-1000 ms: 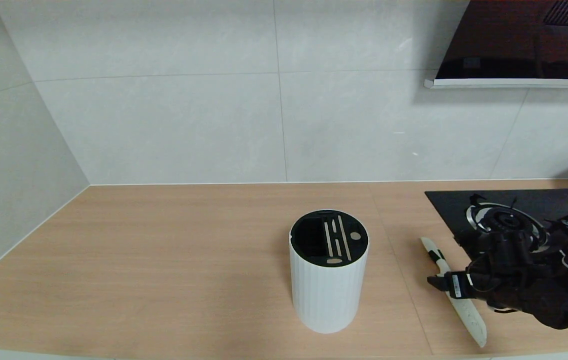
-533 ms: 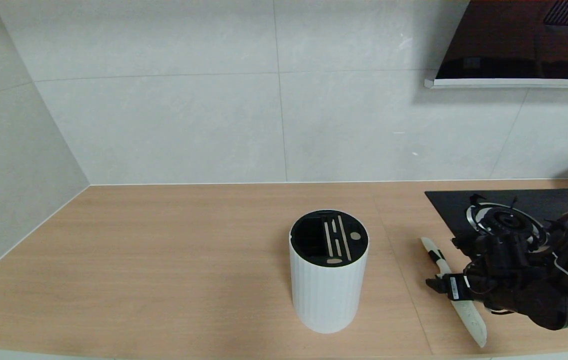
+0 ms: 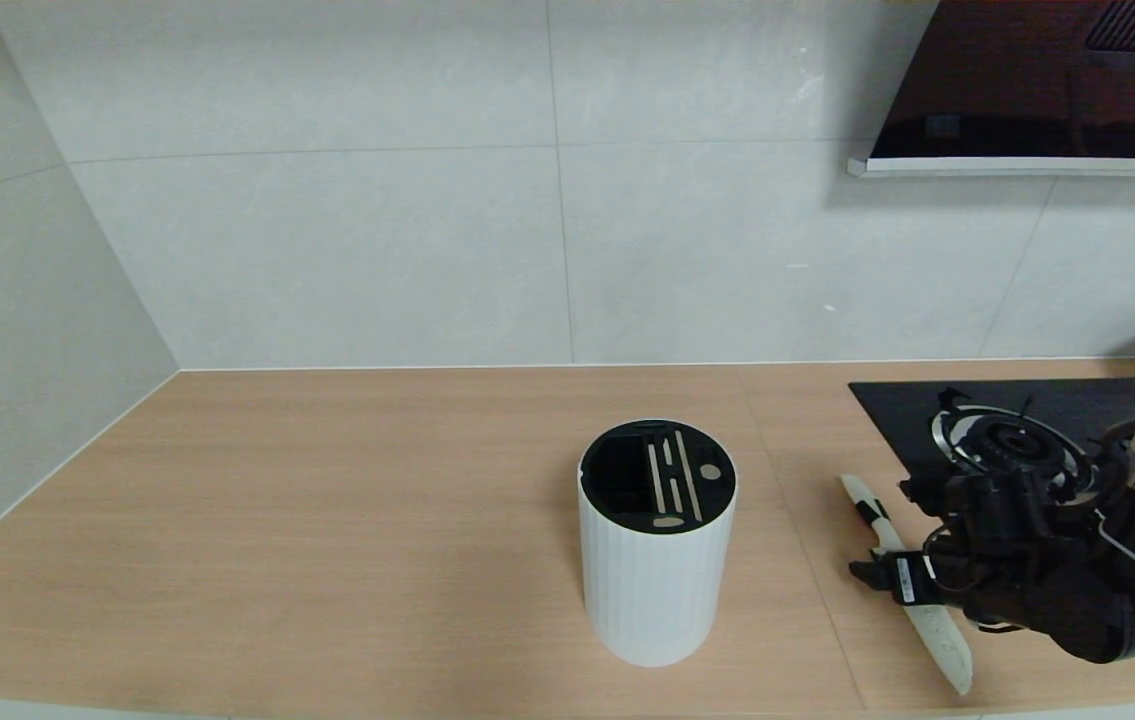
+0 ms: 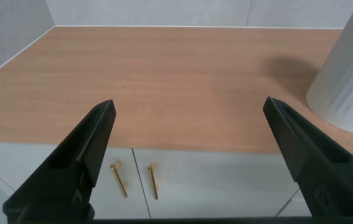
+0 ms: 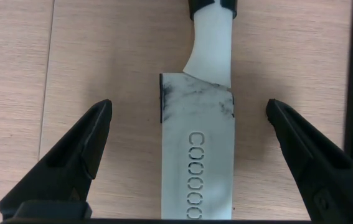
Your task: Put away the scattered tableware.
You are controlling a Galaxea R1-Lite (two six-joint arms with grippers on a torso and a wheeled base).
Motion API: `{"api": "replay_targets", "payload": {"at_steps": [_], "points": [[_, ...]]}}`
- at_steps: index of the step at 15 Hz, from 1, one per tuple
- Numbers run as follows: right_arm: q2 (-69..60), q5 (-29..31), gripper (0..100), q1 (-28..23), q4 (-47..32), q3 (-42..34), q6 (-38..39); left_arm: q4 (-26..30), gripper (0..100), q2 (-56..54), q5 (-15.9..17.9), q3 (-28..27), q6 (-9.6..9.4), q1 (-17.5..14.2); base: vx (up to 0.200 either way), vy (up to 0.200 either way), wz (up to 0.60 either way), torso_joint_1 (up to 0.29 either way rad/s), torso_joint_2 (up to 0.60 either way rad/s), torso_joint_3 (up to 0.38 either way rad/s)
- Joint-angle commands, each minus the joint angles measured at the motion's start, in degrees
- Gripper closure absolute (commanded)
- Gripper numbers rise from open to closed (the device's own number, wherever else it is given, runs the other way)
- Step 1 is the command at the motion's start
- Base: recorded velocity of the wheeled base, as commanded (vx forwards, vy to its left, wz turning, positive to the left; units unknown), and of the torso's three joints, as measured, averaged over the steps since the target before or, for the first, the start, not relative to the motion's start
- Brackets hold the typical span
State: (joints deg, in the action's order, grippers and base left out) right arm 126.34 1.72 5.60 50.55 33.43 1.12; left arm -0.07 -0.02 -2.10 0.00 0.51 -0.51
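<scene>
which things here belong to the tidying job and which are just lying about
Job: white knife with oval-marked blade; white ribbed cylindrical holder with black slotted top; open right gripper over the knife.
Not: black gas hob; dark range hood; gold cabinet handles.

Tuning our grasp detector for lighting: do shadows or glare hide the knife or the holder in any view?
Head view: the holder casts a faint shadow on the counter; the range hood carries dim reflections. Right wrist view: the knife is evenly lit, glare-free, between the open fingers of the right gripper. Left wrist view: a soft shadow lies beside the holder.
</scene>
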Motion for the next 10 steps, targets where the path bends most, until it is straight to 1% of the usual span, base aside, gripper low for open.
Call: {"api": "replay_targets", "payload": {"at_steps": [1, 4, 5, 10], "points": [[0.66, 0.65, 0, 0.03, 0.16, -0.03, -0.07, -0.01, 0, 0.02, -0.01, 0.0, 0.02, -0.02, 0.0, 0.0, 0.0, 0.0, 0.0, 0.0], [1.98, 1.62, 0, 0.03, 1.83, -0.12, -0.15, -0.01, 0, 0.02, -0.01, 0.0, 0.02, -0.02, 0.0, 0.0, 0.0, 0.0, 0.0, 0.0], [2.06, 1.62, 100, 0.03, 1.83, -0.12, -0.15, -0.01, 0, 0.02, -0.01, 0.0, 0.02, -0.02, 0.0, 0.0, 0.0, 0.0, 0.0, 0.0], [2.59, 1.71, 100, 0.21, 1.83, -0.2, -0.68, -0.01, 0, 0.02, -0.01, 0.0, 0.02, -0.02, 0.0, 0.0, 0.0, 0.0, 0.0, 0.0]]}}
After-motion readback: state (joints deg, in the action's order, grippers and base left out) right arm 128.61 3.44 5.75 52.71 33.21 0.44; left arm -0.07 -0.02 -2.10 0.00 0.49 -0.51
